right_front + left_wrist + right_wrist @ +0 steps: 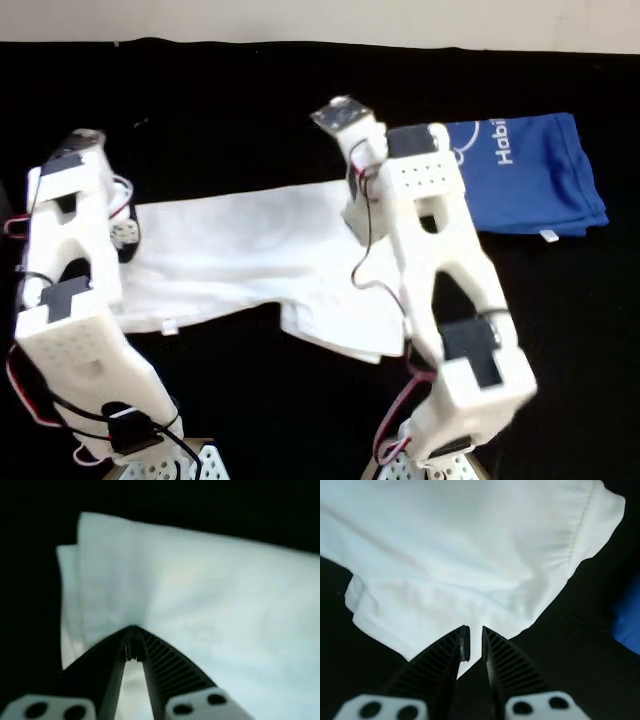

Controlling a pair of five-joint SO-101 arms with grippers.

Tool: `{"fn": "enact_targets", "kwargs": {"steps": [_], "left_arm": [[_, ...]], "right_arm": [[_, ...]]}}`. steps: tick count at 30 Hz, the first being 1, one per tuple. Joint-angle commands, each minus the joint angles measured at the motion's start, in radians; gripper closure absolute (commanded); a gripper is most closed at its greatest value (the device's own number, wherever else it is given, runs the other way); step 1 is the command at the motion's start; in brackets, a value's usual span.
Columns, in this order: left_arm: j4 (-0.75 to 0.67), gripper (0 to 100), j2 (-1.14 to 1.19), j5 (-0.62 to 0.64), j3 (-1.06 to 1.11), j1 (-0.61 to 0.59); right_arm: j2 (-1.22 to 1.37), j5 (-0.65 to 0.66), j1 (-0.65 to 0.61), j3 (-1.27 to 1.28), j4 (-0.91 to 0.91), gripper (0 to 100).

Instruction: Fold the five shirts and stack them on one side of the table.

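A white shirt [240,250] lies partly folded across the middle of the black table [240,90]. My left gripper [127,235] sits at its left edge. In the left wrist view the left gripper [132,632] is shut, its tips pinching the white shirt [210,590], which creases away from them. My right gripper [352,215] is at the shirt's right edge. In the right wrist view the right gripper [473,632] is above the white shirt [470,545], with no cloth between the nearly closed fingers. A folded blue shirt [530,170] rests at the far right.
The blue shirt [627,620] lies just beyond the right gripper, close to the white shirt's hem. Both arm bases stand at the near edge of the table. Bare black tabletop lies at the back and at the front middle.
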Motion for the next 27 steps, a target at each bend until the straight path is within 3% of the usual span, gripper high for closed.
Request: {"fn": "enact_targets", "kwargs": {"steps": [1,5,9,14,17,19,24,27], "left_arm": [[-0.104,99,-0.005,-0.005,0.008,-0.093],[-0.11,99,-0.005,-0.005,0.008,-0.102],[0.017,99,-0.042,-0.003,-0.013,-0.07],[0.157,99,-0.194,-0.003,0.015,-0.019],[0.186,99,-0.325,-0.006,0.119,0.005],[0.147,99,-0.415,-0.006,0.249,0.013],[-0.166,99,-0.572,-0.08,0.634,0.01],[-0.295,99,-0.582,-0.08,0.723,-0.012]], "right_arm": [[-0.213,0.009,-0.058,0.206,-0.045,94.7],[-0.363,0.009,-0.122,0.507,-0.208,94.7],[-0.389,0.006,-0.208,0.707,-0.302,91.3],[-0.389,0.006,-0.355,0.771,-0.332,76.2],[-0.371,0.005,-0.42,0.771,-0.355,76.5],[-0.325,0.005,-0.443,0.771,-0.377,76.5],[-0.176,-0.02,-0.456,0.725,-0.403,76.5],[-0.097,-0.046,-0.481,0.671,-0.403,76.5]]}}
